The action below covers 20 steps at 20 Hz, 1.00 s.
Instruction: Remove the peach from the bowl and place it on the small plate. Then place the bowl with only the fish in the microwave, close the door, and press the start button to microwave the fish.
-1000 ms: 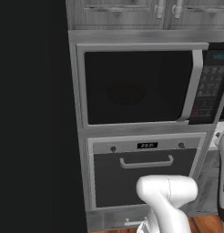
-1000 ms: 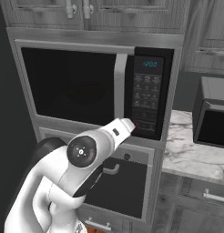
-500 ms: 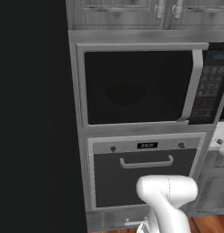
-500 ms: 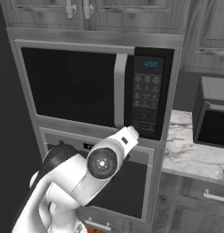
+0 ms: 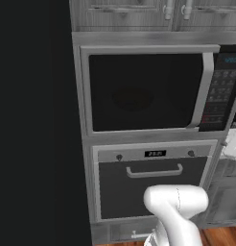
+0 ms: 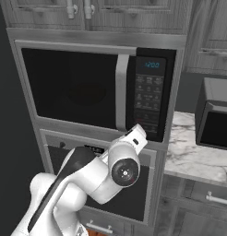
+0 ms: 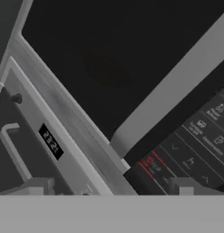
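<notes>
Below the cabinets, the microwave (image 6: 99, 90) sits with its door (image 5: 144, 91) closed and a dim round shape behind the glass, likely the bowl (image 5: 133, 98). I see my gripper (image 7: 111, 189) released, holding nothing, near the keypad (image 6: 150, 99), above the oven (image 5: 153, 180).

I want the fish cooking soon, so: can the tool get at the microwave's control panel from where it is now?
Probably yes. The microwave door is shut, and the open tool hangs just in front of the lower corner of the control panel, with nothing between them in the hand view.
</notes>
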Tool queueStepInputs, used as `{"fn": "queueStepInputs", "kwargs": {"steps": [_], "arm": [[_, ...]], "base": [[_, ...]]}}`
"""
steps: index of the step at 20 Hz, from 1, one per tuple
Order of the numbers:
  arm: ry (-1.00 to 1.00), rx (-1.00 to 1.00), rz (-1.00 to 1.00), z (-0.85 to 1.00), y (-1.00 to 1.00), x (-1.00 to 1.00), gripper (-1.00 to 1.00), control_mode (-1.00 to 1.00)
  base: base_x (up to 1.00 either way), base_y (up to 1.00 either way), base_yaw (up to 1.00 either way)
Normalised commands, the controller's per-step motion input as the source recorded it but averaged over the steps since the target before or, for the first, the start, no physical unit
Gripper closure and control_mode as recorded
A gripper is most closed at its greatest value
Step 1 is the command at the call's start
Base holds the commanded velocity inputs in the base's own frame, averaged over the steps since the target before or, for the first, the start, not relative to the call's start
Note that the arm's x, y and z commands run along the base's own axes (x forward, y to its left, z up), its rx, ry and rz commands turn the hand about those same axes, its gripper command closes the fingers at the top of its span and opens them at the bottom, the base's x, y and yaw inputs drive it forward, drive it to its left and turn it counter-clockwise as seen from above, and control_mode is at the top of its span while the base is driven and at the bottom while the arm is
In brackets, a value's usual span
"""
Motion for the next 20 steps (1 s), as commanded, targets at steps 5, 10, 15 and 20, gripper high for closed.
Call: {"fn": "queueStepInputs", "kwargs": {"steps": [5, 10, 15, 20], "arm": [[0.00, 0.00, 0.00, -0.23, -0.18, 0.19, -1.00, -1.00], [0.00, 0.00, 0.00, -0.14, -0.09, 0.22, -1.00, -1.00], [0.00, 0.00, 0.00, 0.00, -0.06, 0.25, -1.00, -1.00], [0.00, 0.00, 0.00, 0.00, -0.07, 0.06, -1.00, -1.00]], "base": [[0.00, 0.00, 0.00], [0.00, 0.00, 0.00], [0.00, 0.00, 0.00], [0.00, 0.00, 0.00]]}}
